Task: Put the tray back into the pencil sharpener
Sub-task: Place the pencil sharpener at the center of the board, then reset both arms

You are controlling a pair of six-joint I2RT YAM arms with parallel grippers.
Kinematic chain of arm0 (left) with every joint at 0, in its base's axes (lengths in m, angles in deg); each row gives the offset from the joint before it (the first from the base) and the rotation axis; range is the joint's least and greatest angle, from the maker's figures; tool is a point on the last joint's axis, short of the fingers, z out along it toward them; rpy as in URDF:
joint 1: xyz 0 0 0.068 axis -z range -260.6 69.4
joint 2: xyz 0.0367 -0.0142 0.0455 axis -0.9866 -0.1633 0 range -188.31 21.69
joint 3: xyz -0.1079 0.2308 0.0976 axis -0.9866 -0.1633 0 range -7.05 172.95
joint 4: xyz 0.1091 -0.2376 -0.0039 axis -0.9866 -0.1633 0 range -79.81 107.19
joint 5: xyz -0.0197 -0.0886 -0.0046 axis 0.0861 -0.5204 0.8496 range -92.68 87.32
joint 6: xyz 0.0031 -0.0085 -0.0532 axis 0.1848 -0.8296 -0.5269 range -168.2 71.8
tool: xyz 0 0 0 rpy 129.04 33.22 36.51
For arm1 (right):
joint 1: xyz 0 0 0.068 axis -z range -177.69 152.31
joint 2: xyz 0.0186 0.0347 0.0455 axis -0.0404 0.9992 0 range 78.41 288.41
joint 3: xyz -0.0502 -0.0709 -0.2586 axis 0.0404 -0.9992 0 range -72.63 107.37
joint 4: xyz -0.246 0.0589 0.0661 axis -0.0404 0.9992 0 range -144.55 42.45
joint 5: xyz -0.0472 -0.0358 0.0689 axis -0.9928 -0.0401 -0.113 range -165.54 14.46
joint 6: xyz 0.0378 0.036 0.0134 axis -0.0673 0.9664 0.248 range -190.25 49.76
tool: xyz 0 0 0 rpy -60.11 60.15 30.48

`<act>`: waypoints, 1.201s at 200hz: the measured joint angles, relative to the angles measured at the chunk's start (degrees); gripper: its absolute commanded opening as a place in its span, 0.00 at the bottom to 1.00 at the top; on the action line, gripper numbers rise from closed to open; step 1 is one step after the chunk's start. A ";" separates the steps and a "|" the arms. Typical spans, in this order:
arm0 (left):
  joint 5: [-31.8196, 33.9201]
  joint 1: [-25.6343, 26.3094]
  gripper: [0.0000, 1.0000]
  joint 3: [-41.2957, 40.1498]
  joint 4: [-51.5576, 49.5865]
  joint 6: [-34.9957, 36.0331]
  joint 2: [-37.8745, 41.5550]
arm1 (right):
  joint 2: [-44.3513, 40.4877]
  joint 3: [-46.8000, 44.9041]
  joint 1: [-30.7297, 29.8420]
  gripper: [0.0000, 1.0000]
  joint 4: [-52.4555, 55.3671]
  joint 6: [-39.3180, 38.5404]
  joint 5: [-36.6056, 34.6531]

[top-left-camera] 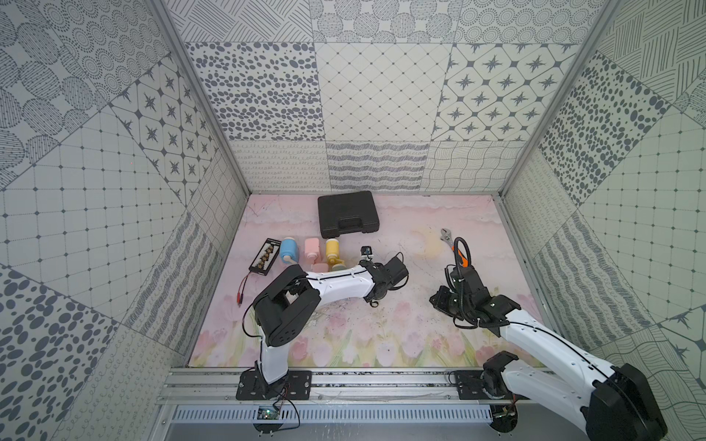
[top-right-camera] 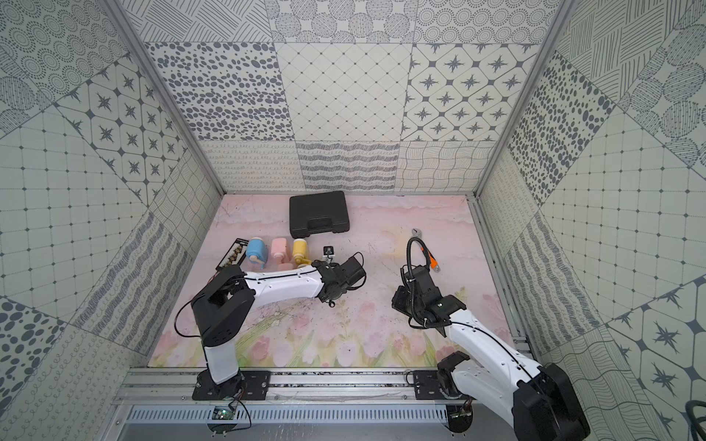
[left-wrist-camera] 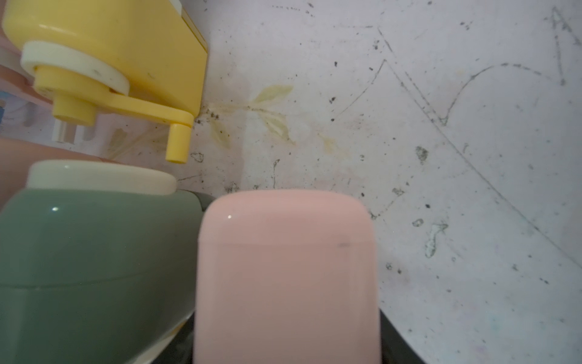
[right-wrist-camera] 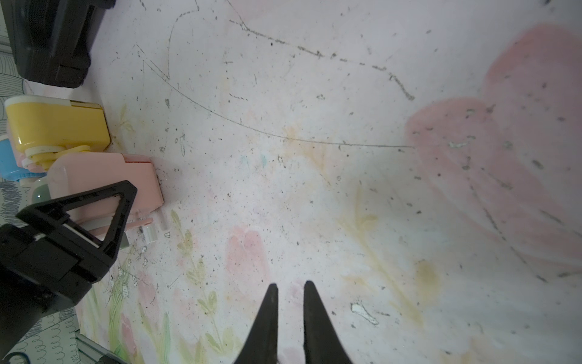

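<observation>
One claw is loaded. The left claw (right-wrist-camera: 121,201) is clamped across a pink pencil sharpener. In the left wrist view its dark jaws show on either side of the sharpener. The sharpener is down at the table (top-left-camera: 401,324), resting or just above it, I cannot tell which. It is near the middle of the table, with a green sharpener (left-wrist-camera: 88,252) just beside it. Its long axis runs straight out along the claw's reach, rounded end leading.

Another pink pencil sharpener (top-left-camera: 311,245) stands in a row between a blue sharpener (top-left-camera: 288,248) and a yellow sharpener (top-left-camera: 332,247), on the near side of a black case (top-left-camera: 347,214). From the claw it lies toward the table's left edge, past the yellow one, so it is off to the side of the held sharpener's axis, not ahead of it.

The right claw (right-wrist-camera: 290,299) hovers over bare table in the right half, well apart from the row. Its fingers stand a narrow gap apart with nothing between them. The left arm is plainly nearer.
</observation>
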 measured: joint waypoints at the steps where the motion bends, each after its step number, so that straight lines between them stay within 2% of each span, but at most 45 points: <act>1: 0.00 0.00 0.64 0.00 0.07 -0.02 0.02 | 0.00 0.00 -0.02 0.19 -0.02 0.00 0.00; 60: -2.27 -0.07 0.80 -0.48 1.22 1.68 0.90 | -0.09 0.00 0.00 0.19 0.07 -0.35 0.17; 93: -2.56 0.13 0.88 -0.94 2.34 3.43 3.30 | -0.76 0.00 0.00 0.24 0.24 -0.81 0.15; 112: -2.21 0.90 0.90 -1.86 3.41 4.94 6.56 | -2.03 0.00 0.00 0.27 0.50 -1.46 -0.44; 137: -0.94 1.79 0.89 -3.72 5.40 7.26 12.83 | -4.48 0.37 0.76 0.27 1.40 -2.99 -2.03; 169: 3.28 0.85 0.94 -9.60 9.25 12.79 24.94 | -7.39 2.43 8.15 0.31 3.39 -6.51 -3.98; 196: 5.97 -5.60 0.96 -17.79 14.34 19.96 37.07 | -10.14 3.21 15.78 0.37 1.25 -10.34 -7.74; 210: 6.67 -10.67 0.96 -22.40 17.81 24.15 42.45 | -10.73 3.15 18.64 0.48 -1.55 -12.39 -11.52; 222: 6.69 -16.15 0.97 -27.08 22.12 28.70 46.38 | -10.62 1.90 20.17 0.66 -7.04 -15.21 -15.67; 232: 6.54 -20.57 0.98 -30.67 25.70 32.44 48.22 | -9.49 0.33 20.74 0.76 -11.87 -17.79 -19.02; 240: 6.01 -24.17 0.99 -33.18 28.33 35.34 48.94 | -7.56 -1.03 21.16 0.79 -16.02 -20.61 -21.07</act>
